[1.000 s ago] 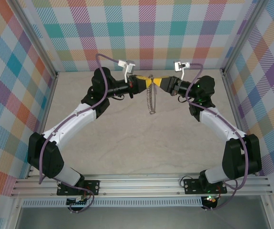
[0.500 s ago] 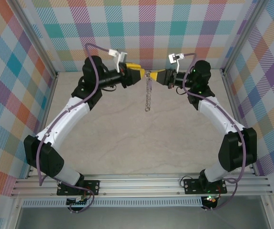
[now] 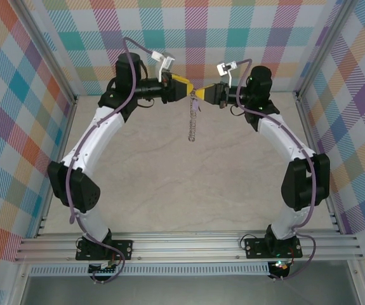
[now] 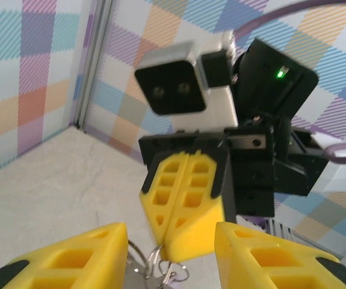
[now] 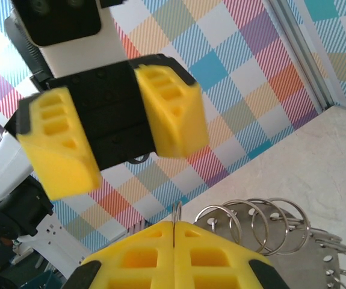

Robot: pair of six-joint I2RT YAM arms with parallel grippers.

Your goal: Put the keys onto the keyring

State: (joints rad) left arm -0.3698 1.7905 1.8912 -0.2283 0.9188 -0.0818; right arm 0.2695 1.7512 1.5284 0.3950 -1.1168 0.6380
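facing each other above the bench (image 3: 169, 190), both arms raised; right end effector (image 5: 174, 226) clamped on the hanging keyring (image 3: 192, 124), left end effector (image 3: 187, 89) spread just beside it

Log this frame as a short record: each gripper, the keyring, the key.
left gripper: open, facing the right one, holding nothing
right gripper: shut on the keyring's top edge
keyring: hangs down from the right gripper, seen edge-on from above
key: likely the small lilac piece near the ring's top; threaded or not, cannot tell
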